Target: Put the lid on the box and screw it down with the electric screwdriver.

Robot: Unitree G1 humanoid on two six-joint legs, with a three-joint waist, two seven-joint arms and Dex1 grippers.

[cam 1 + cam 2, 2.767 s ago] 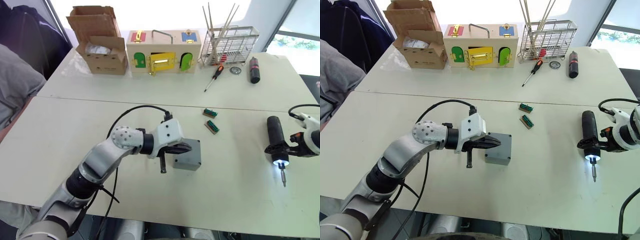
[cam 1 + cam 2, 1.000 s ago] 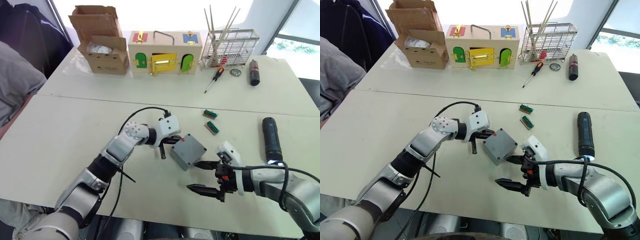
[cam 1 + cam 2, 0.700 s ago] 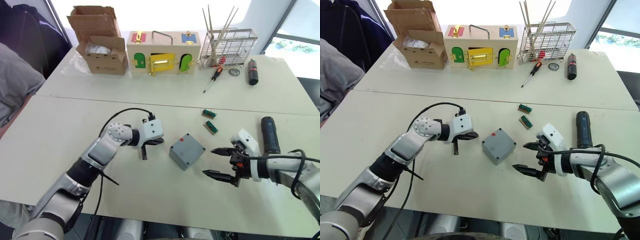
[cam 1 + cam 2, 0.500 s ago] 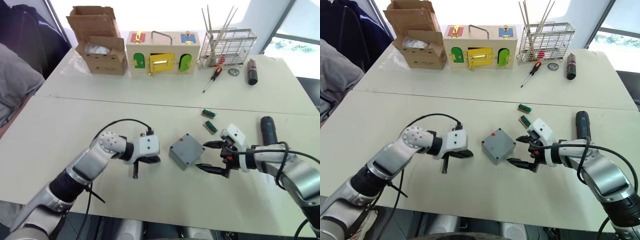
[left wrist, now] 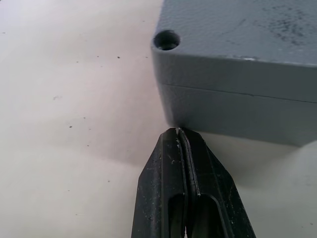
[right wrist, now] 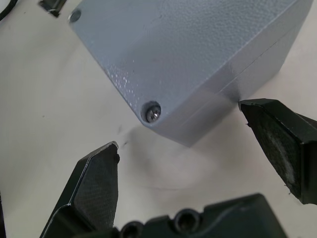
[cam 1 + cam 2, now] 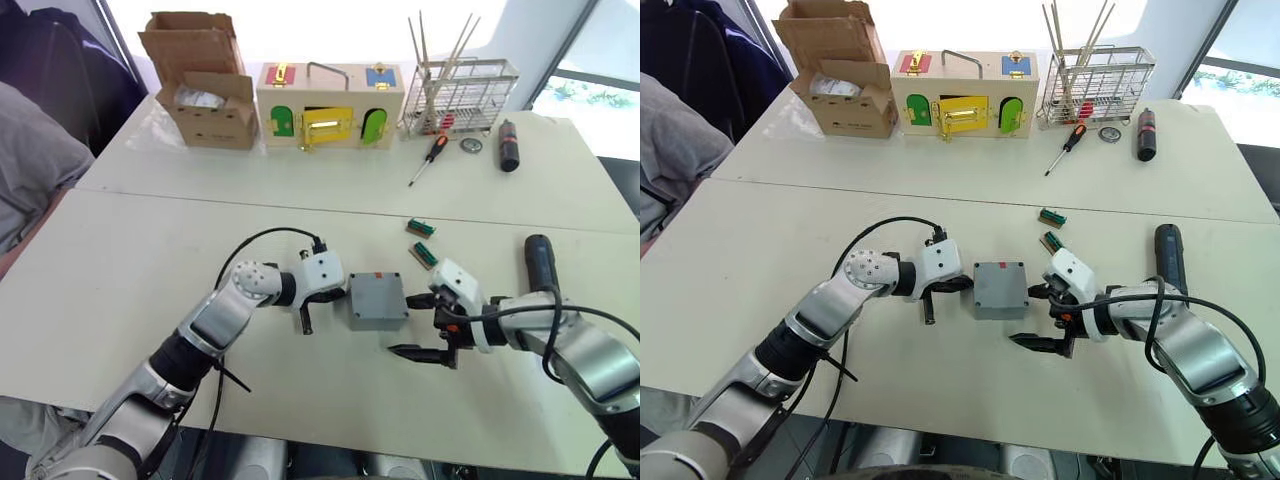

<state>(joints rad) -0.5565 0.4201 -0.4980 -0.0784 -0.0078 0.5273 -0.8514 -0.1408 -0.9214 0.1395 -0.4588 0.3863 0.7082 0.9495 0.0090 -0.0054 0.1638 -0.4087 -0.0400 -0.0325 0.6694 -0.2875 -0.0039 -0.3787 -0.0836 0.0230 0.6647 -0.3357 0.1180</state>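
Lid [image 5: 237,29] sits on box [image 7: 377,300] mid-frame; left gripper [image 5: 179,133], fingers together, braces its side, right gripper [image 7: 418,324] spread wide beside it, prob. to square it.

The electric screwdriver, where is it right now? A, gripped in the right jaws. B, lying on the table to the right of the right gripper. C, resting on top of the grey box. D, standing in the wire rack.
B: the electric screwdriver lies flat on the table, to the right of the right gripper, whose jaws are open and empty beside the box.
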